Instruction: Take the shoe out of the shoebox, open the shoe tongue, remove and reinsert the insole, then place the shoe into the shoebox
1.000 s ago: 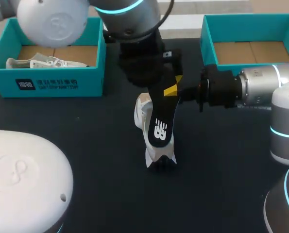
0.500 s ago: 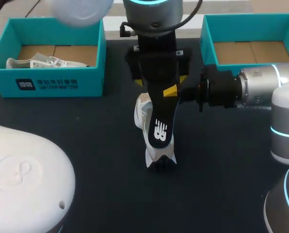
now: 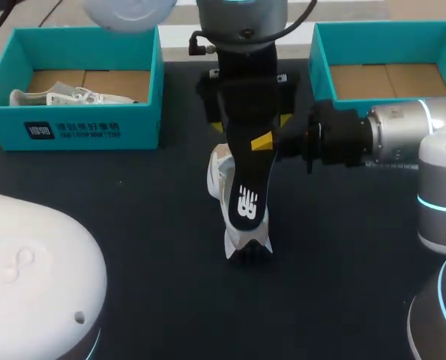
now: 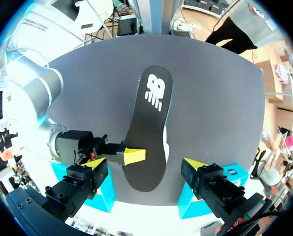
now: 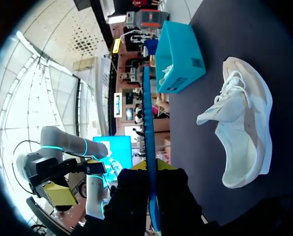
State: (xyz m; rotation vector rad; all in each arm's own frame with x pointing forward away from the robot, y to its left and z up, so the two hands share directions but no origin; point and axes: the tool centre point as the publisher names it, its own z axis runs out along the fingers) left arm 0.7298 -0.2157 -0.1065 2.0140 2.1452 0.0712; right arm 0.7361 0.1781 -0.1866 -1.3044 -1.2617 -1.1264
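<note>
Hovering spread-fingered around the thin black foam insole (image 4: 148, 128), left gripper (image 4: 145, 163) touches nothing. Insole likely light and floppy; best pinched at the forefoot edge, where right gripper (image 5: 148, 169) clamps it. White mesh sneaker (image 5: 244, 132) lies beneath. Dark matte tabletop (image 3: 133, 225); teal cardboard shoeboxes (image 3: 80, 131) flank both grippers.

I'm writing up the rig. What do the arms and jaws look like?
Left arm and right arm: rounded white and silver housings, glowing cyan rings at joints, a swirl embossed on the left's cap. Black cable at the left wrist. Blocky black jaws, yellow tips.
</note>
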